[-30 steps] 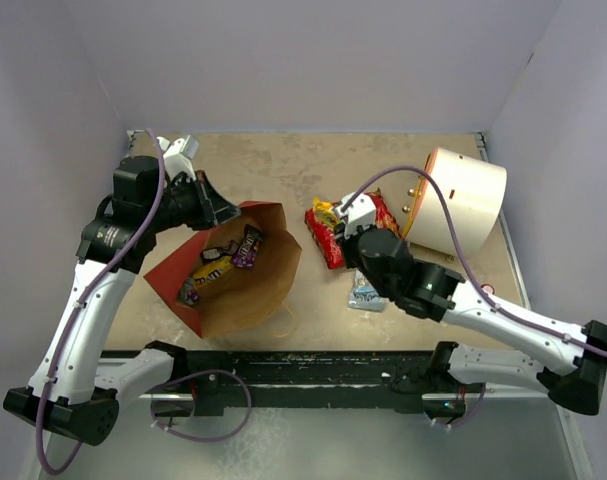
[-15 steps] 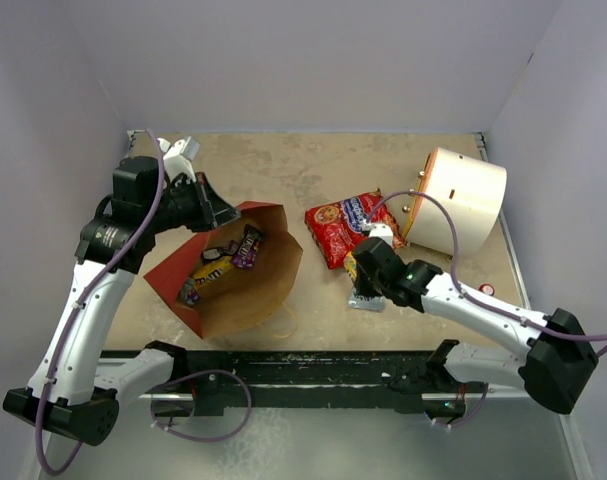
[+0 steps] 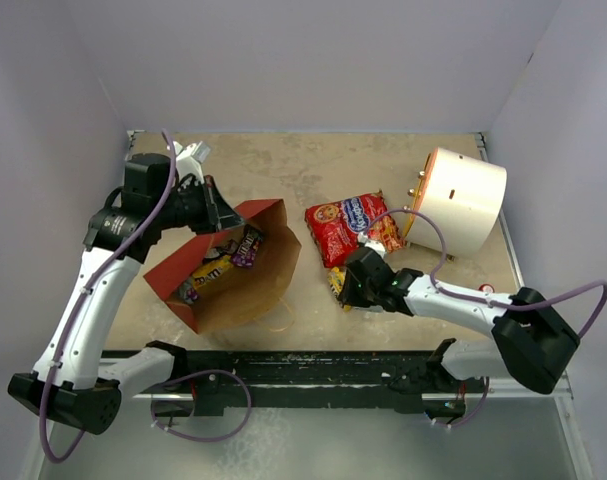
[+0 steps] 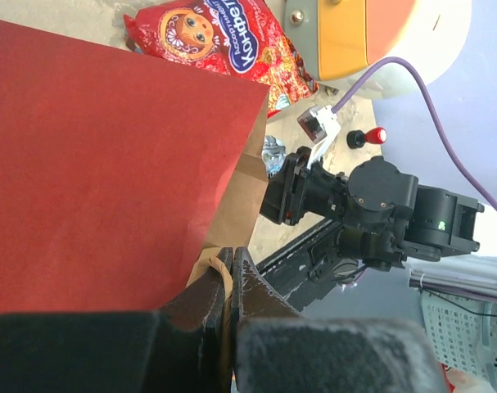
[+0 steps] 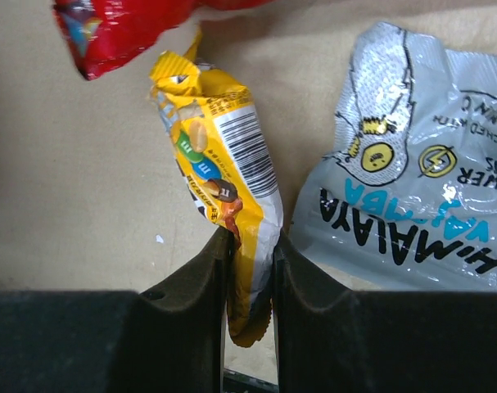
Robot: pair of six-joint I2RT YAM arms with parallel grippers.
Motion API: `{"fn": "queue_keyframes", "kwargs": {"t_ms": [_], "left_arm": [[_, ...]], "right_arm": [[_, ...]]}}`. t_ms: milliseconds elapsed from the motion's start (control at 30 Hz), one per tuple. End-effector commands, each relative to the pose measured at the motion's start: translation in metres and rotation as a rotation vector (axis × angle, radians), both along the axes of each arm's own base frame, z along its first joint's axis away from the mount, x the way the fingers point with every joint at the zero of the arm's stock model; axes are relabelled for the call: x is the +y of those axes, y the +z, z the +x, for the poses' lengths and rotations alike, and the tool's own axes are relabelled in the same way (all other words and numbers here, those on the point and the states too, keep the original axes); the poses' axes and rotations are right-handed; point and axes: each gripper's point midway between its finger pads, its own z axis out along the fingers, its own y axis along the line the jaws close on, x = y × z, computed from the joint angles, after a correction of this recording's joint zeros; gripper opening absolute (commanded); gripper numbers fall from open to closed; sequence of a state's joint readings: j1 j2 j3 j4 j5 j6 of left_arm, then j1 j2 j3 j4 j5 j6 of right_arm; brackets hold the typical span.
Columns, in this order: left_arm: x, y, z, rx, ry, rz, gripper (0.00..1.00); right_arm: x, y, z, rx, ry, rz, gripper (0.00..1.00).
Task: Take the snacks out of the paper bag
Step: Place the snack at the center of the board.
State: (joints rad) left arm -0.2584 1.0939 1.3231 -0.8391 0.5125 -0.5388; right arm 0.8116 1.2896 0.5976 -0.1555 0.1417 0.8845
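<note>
While the right claw (image 5: pixel 250 262) pinches the lower end of a small yellow candy wrapper (image 5: pixel 219 164), fingers narrow around the foil, the step in hand looks to be setting that piece down on the tan counter (image 3: pixel 313 170), outside the large red paper carrier bag (image 3: pixel 238 290). To do it well, I would lower the wrapper until it lies flat on the bare patch at the left of the right wrist view. Then I would spread the fingers and lift straight up, so neither finger drags the crinkled silver-blue wrapper (image 5: pixel 412 188) lying just beside it or the corner of the large red crinkly packet (image 5: pixel 109 29) at the top of that frame. The left claw (image 4: pixel 230 282) is closed tight on the bag's kraft-brown edge near a thin twisted handle, propping the mouth open. It should hold steady, since letting go would probably let the paper sag over what is inside. The top view shows what neither wrist camera does: a yellow packet (image 3: pixel 211 268) and a purple wrapper (image 3: pixel 249 243) lie inside the bag at centre left, so the task is only partly done. The right wrist view best shows the silver-blue wrapper, which the arm hides from above. The left wrist view gives the pinch on the rim up close, which from above is only a dark claw against paper.
</note>
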Motion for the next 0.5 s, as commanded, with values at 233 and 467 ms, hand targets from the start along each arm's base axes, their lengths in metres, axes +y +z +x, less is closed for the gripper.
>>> {"fn": "queue_keyframes", "kwargs": {"t_ms": [233, 467], "left_arm": [[-0.003, 0.037, -0.013, -0.112, -0.014, -0.072, 0.0], [0.001, 0.047, -0.017, -0.161, 0.024, -0.106, 0.0]], "right_arm": [[-0.036, 0.02, -0.01, -0.007, -0.17, -0.038, 0.53], [-0.015, 0.101, 0.006, -0.299, 0.045, 0.127, 0.8]]}}
